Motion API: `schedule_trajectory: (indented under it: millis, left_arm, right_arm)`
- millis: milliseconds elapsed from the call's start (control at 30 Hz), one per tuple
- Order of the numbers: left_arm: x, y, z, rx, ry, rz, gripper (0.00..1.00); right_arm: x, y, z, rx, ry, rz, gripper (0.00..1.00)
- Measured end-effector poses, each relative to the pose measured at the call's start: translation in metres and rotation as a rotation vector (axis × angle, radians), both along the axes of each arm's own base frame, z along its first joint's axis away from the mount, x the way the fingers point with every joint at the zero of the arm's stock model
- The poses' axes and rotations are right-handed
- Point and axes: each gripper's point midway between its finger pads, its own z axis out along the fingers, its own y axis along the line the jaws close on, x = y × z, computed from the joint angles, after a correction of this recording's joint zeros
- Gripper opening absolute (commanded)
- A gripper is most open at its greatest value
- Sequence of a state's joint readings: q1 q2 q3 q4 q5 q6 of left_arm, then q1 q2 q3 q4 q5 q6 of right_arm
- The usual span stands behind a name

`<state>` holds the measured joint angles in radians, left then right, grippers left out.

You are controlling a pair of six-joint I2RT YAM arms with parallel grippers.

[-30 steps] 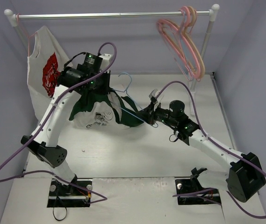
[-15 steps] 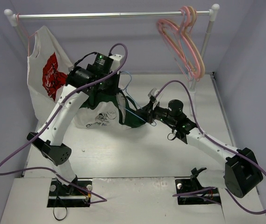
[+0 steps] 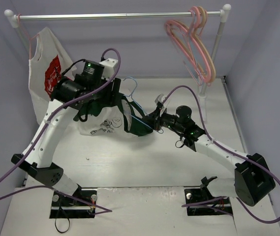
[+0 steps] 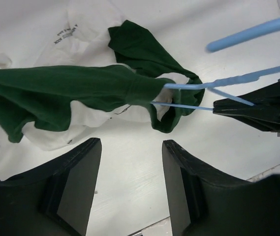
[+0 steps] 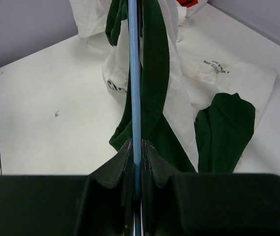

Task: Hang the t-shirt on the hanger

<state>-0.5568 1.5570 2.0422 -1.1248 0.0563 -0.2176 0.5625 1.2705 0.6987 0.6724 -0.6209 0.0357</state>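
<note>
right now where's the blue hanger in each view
top external: hanger near the centre of the picture.
left wrist: hanger at right, poking into the t-shirt.
right wrist: hanger vertical down the middle, clamped in the right gripper.
shared landmark: the green t-shirt around it.

— What do we see up high?
— We see a shiny bar (image 3: 120, 15) on two white posts (image 3: 220, 34). A white shirt with a red print (image 3: 44, 69) hangs at its left end.
— And at the right end?
— We see pink hangers (image 3: 204, 64) bunched together. Down below is the white tabletop (image 3: 144, 162).
</note>
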Motion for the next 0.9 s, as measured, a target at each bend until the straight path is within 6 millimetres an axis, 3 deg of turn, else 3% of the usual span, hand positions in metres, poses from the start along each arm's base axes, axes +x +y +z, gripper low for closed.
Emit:
schedule_trajectory:
  millis: [200,300,533,733,900]
  left_arm:
    - [0.008,0.045,0.003,-0.026,-0.036,0.045,0.52]
    - [0.014,0.057,-0.002,-0.015,-0.043,0.021,0.52]
    - [0.029,0.04,-0.012,0.013,-0.075,-0.149,0.52]
    - [0.039,0.029,-0.008,0.024,-0.161,-0.267,0.57]
    - [0.035,0.019,-0.005,0.025,-0.197,-0.384,0.58]
  right_arm:
    - [-0.002,0.001,-0.001,0.003,0.008,0.014,0.0]
    - [-0.002,0.001,-0.001,0.005,0.01,0.018,0.0]
    - [-0.007,0.002,-0.003,0.002,0.019,0.047,0.0]
    - [-0.012,0.003,-0.006,-0.007,0.029,0.075,0.0]
    - [-0.012,0.003,-0.004,-0.011,0.028,0.084,0.0]
